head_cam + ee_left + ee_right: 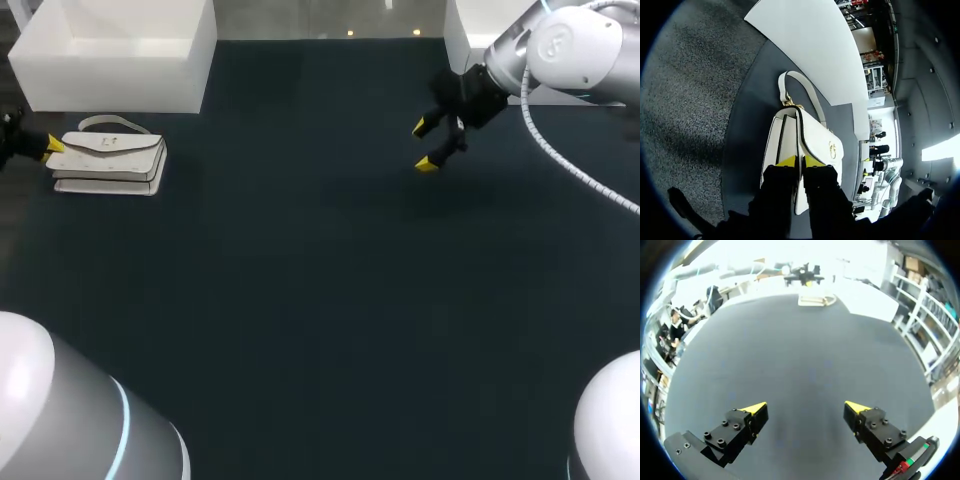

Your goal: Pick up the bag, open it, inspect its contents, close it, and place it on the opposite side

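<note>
The left gripper (800,161) is closing narrowly on the bag (815,140). In the left wrist view its two yellow tips are sitting close together, one on either side of the thin white edge where the flap meets the body, and both are pressing against that edge. The black finger bodies are covering the near end of the bag, so how deep the grip goes is not showing. In the head view both yellow tips are showing at the bag's end, and the rest of that arm is running off the picture's side.

The bag is white and is lying on the dark worktop (320,300) at its far left. Its curved handle (802,87) is pointing away from the gripper, and a small gold clasp (832,148) is sitting on the flap. The flap is lying shut, so the inside is staying hidden. Just behind the bag a white box (110,50) is standing.

The right gripper (425,146) is hanging over the far right part of the worktop, well apart from the bag, with its fingers spread wide and holding nothing. From its wrist view the bag is showing only as a small pale shape at the far edge, too small for detail.
</note>
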`<state>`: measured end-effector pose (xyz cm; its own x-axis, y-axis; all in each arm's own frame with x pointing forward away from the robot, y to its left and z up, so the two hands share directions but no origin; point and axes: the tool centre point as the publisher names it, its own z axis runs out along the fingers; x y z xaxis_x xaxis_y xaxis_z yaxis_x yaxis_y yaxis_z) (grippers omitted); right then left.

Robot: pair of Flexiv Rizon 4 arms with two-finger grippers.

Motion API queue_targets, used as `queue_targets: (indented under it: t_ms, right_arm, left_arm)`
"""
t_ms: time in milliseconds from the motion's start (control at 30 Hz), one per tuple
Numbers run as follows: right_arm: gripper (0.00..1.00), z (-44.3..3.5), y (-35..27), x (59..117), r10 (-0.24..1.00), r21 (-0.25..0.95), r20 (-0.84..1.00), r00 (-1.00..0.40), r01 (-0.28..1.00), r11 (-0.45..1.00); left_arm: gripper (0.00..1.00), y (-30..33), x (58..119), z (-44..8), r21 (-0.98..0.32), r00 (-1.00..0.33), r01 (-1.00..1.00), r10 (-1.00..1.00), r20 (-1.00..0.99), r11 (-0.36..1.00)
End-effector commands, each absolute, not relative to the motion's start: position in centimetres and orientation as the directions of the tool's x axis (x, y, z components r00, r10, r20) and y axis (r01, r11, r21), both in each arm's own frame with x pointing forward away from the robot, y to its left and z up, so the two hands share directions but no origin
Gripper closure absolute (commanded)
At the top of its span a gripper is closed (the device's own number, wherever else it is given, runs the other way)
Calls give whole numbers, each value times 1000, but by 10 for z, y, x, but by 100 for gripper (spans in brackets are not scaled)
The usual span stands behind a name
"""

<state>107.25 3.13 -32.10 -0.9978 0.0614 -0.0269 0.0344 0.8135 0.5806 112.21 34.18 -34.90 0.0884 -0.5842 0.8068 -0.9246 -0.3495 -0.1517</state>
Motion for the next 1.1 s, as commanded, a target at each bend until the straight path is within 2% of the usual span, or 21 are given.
queue_targets:
  t_ms: [33, 367, 900, 1100]
  right_arm:
    - [0, -322, 31, 1074, 58, 583, -25, -998, 33, 812]
    - [0, -322, 31, 1074, 58, 583, -25, -998, 33, 812]
    - [0, -322, 31, 1074, 58, 583, -25, -998, 33, 812]
    - [0, -322, 31, 1074, 58, 583, -25, -998, 33, 812]
  left_arm:
    - [100, 343, 1126, -352, 27, 62, -997, -492, 868, -76]
    - [100, 312, 1103, -352, 0, 52, -994, -468, 882, -112]
    - [100, 255, 1070, -347, -86, 89, -936, -467, 879, -342]
    - [100, 237, 1062, -348, -106, 89, -918, -458, 885, -382]
